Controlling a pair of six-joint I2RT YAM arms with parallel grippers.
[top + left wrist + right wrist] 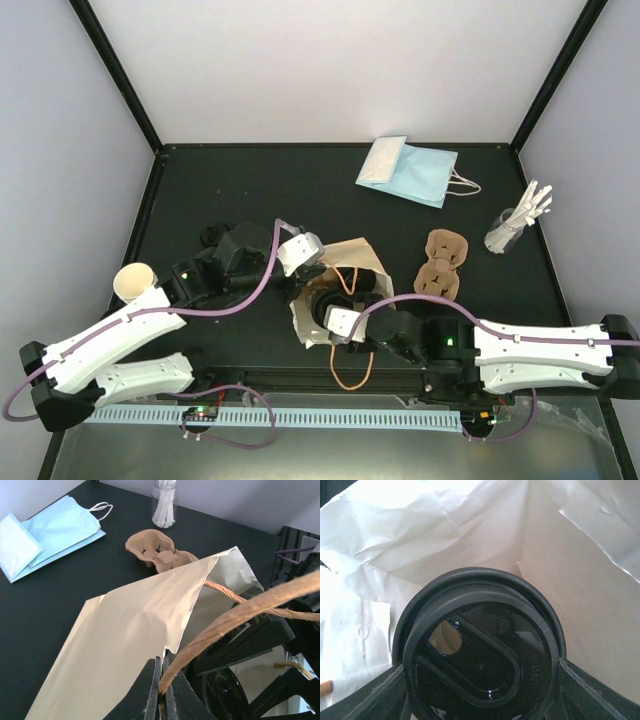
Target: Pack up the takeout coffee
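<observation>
I see the tan paper bag [350,258] lying on the black table [250,190], close to the near edge and about at its middle, with the mouth open. My left gripper [161,690] has its fingers pressed together and pinches one brown twisted-paper handle [240,612] of this bag, so that the upper wall of the bag is lifted. My right gripper [480,672] is spread wide around the takeout coffee cup with a round black plastic lid [480,645]; one finger touches each side of the lid. The takeout coffee cup is in the mouth of the tan paper bag, and in the right wrist view the pale creased paper of the bag is all around behind it.

A brown moulded-pulp cup carrier [445,262] lies just to the right of the bag. A flat light-blue paper bag with white handles [410,170] lies near the far edge. A clear glass jar with white sticks [515,225] stands toward the right edge. A lidless cream paper cup [135,283] is at the left edge.
</observation>
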